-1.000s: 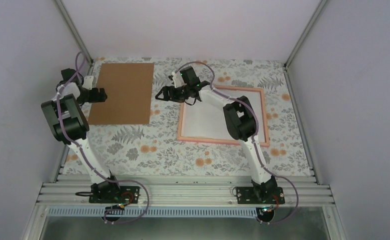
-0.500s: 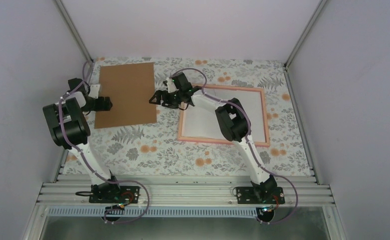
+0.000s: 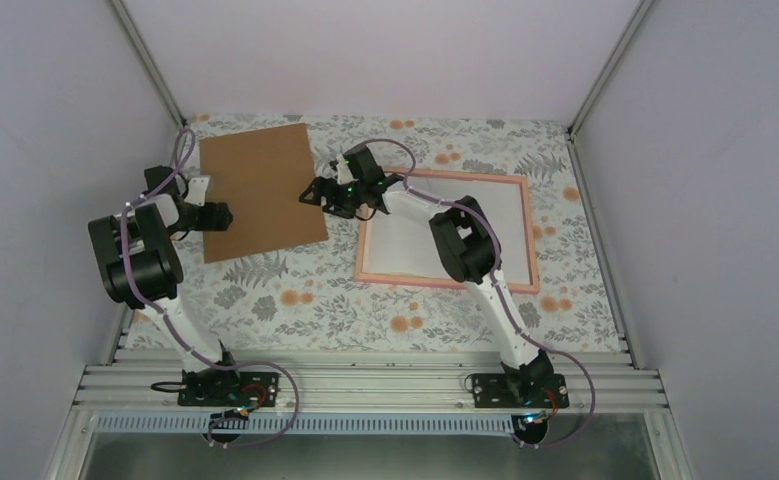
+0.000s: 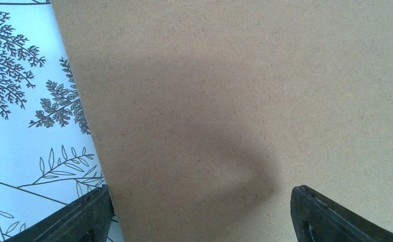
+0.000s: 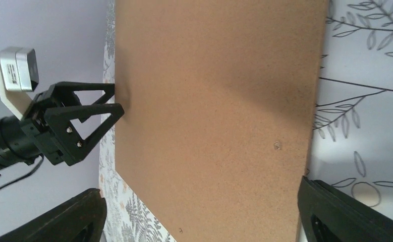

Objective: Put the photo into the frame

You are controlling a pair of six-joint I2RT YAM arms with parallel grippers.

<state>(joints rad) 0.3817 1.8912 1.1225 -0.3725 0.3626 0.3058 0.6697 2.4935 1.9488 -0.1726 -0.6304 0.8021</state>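
The pink frame [image 3: 445,284] lies flat at right with a white sheet [image 3: 405,245] inside it. No sunset print shows in any view. A plain brown cardboard sheet [image 3: 260,190] lies tilted at back left. My left gripper [image 3: 220,216] is open at the sheet's left edge, fingers spread over the cardboard [image 4: 234,75]. My right gripper [image 3: 312,193] is open at the sheet's right edge, and the cardboard [image 5: 214,75] fills its view. The left gripper [image 5: 117,98] shows there too, touching the far edge.
A floral cloth [image 3: 305,300] covers the table. Aluminium posts and grey walls close in the left, back and right. My right arm [image 3: 470,245] reaches across the frame's left half.
The cardboard has turned and slid right and nearer, its near right corner swinging toward the frame. My left gripper followed it right. My right gripper moved left to the sheet's right edge.
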